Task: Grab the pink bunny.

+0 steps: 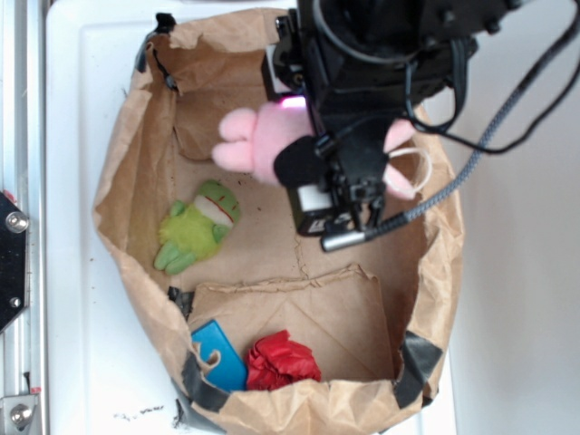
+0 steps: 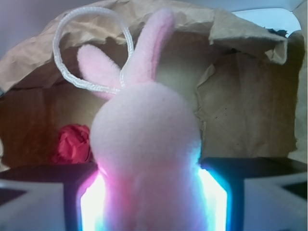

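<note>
The pink bunny (image 1: pixel 258 140) is between the two fingers of the gripper (image 1: pixel 313 149), over the far part of a brown paper bag (image 1: pixel 118 181) that lies open on a white table (image 1: pixel 72 91). In the exterior view the black arm covers the middle of the plush toy. Its two stubby feet stick out to the left of the arm, and both ears with a pale cord loop (image 1: pixel 419 172) stick out to the right.

In the wrist view the pink bunny (image 2: pixel 147 144) fills the centre of the picture. The gripper (image 2: pixel 150 202) presses on the body from both sides, and the fingers (image 2: pixel 57 202) touch the plush with no gap to see, so the gripper is clamped on the toy. A bright glow shines along both sides of the body where it meets the fingers. The head and the two long ears point up, and the cord loop (image 2: pixel 91 48) stands in a ring beside the ears.

On the bottom of the bag, to the left of the bunny and apart from it, lies a lime-green plush frog (image 1: pixel 195 227). Near the front wall of the bag there is a red ruffled fabric ball (image 1: pixel 283 361), and just beside it a blue card (image 1: pixel 220 355). The red ball (image 2: pixel 72 143) shows also in the wrist view, behind the bunny at the left.
</note>
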### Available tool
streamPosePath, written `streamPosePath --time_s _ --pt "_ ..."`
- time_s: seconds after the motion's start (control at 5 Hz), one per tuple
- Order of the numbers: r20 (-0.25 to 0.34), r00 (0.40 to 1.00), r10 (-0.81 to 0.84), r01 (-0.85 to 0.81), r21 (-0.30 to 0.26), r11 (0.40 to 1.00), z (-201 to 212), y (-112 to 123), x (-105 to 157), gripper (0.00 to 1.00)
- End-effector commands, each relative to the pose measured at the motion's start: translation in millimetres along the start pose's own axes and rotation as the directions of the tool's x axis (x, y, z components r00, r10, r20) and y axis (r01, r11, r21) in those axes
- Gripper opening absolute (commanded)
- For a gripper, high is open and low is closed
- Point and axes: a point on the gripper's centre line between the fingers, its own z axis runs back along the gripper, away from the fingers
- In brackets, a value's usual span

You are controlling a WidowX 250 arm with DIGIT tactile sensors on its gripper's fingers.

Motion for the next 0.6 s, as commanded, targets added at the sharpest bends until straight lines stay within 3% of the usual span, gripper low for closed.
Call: streamPosePath --time_s 0.0,0.4 --pt "0.202 0.977 -0.063 0.048 0.080 0.996 0.3 -12.5 -34.6 0.00" --pt "0.170 0.982 -0.081 0.065 0.098 0.993 1.4 -10.3 -33.8 0.00"
